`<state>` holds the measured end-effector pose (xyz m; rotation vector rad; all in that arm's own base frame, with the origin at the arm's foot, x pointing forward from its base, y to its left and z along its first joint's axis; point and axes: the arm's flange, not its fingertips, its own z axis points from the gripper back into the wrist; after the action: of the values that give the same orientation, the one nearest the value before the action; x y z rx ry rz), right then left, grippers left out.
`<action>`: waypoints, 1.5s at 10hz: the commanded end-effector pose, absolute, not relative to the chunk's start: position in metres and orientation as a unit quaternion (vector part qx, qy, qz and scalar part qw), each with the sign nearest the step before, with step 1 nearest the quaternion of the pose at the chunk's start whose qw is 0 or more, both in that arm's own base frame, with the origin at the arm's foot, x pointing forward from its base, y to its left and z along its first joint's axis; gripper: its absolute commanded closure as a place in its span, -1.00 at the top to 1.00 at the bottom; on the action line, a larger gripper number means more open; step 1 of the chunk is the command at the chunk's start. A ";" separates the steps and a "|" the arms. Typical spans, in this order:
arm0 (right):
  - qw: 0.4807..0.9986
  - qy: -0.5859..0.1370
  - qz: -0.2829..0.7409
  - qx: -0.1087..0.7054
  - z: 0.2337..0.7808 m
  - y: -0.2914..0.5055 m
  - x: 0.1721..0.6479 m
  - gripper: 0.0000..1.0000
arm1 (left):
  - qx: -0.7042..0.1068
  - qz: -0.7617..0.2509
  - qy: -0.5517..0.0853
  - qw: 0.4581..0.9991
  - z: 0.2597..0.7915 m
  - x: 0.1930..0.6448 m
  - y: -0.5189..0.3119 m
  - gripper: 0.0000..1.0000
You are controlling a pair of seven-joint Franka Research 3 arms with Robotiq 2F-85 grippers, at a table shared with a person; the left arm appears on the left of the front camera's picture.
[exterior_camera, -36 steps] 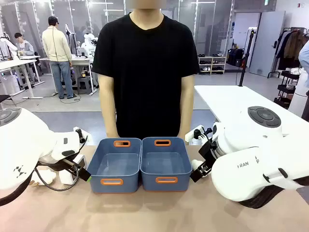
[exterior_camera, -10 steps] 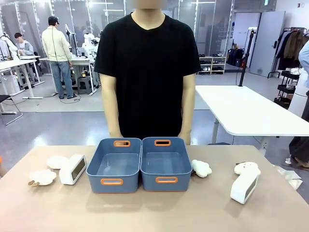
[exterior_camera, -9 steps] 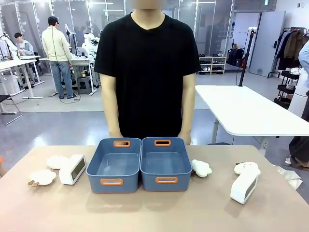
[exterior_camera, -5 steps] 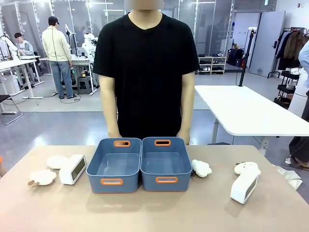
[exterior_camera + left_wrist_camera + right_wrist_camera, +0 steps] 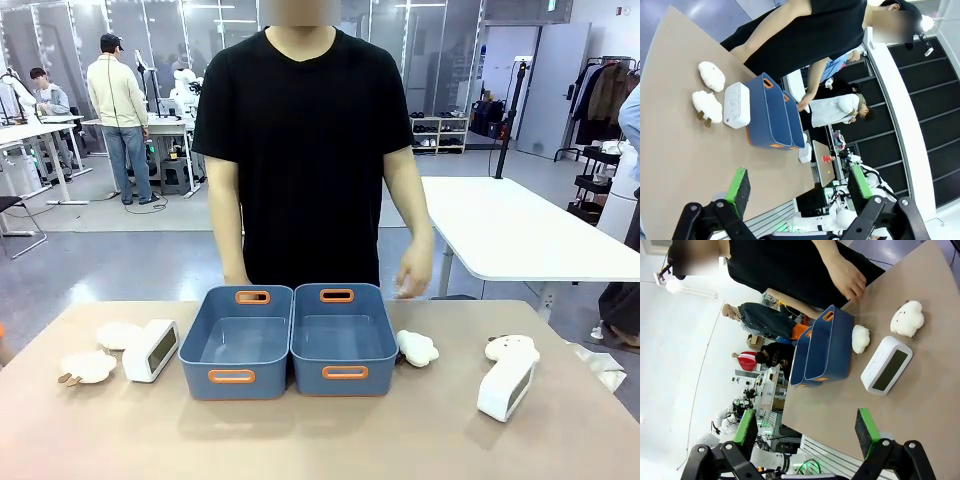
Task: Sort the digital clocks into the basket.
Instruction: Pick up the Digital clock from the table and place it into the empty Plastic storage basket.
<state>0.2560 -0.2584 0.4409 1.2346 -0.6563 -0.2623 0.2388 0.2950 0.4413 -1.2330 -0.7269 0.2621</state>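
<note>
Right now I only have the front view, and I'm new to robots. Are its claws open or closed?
Observer: The left gripper is open, with nothing in it.
Operator: And the other one?
Observer: The right gripper is open and empty too, well clear of the nearest digital clock on the table.

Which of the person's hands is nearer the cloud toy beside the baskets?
Their left hand, raised just above and behind that cloud toy; the right hand hangs away past both baskets.
</note>
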 end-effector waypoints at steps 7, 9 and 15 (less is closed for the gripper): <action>0.754 -0.305 -0.118 0.570 0.442 -0.258 0.257 1.00 | -0.566 0.107 -0.334 0.747 0.441 0.236 0.297 1.00; 0.754 -0.305 -0.118 0.570 0.442 -0.258 0.257 1.00 | -0.566 0.107 -0.334 0.747 0.441 0.236 0.297 1.00; 0.754 -0.305 -0.118 0.570 0.442 -0.258 0.257 1.00 | -0.566 0.107 -0.334 0.747 0.441 0.236 0.297 1.00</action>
<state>0.2559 -0.2582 0.4410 1.2354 -0.6559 -0.2616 0.2383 0.2951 0.4415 -1.2332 -0.7273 0.2623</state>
